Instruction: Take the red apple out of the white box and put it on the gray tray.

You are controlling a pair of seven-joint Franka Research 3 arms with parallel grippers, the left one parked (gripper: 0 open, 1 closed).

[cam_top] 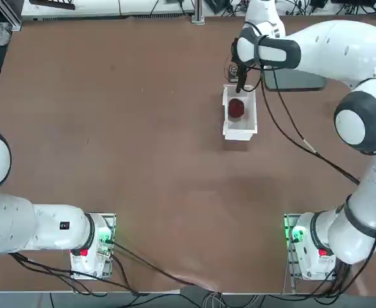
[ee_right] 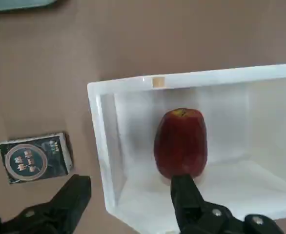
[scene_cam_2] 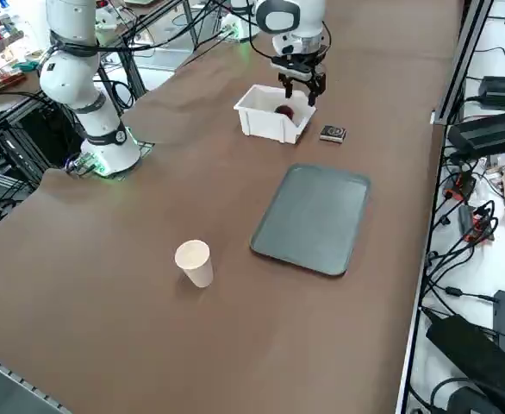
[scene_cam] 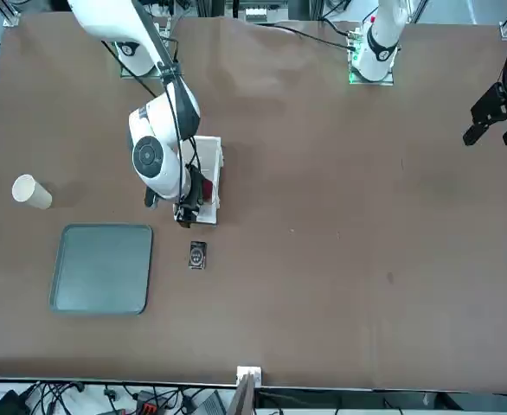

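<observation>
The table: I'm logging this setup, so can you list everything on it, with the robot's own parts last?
apple: one, dark red, inside the box.
box: one, white, open-topped, on the table beside the card pack.
tray: one, grey-green, flat on the table, nothing on it.
paper cup: one, white, near the tray.
card pack: one, black, flat beside the box.
right gripper: one, black fingers, open, straddling the box's end wall above the apple.

The light is bright and even, coming from above, so the shadows on the brown table point(cam_top: 143, 128) are soft and short. The wrist view is a little soft at its bottom edge, and the white box point(ee_right: 133, 126) shines pale without hard glare.
</observation>
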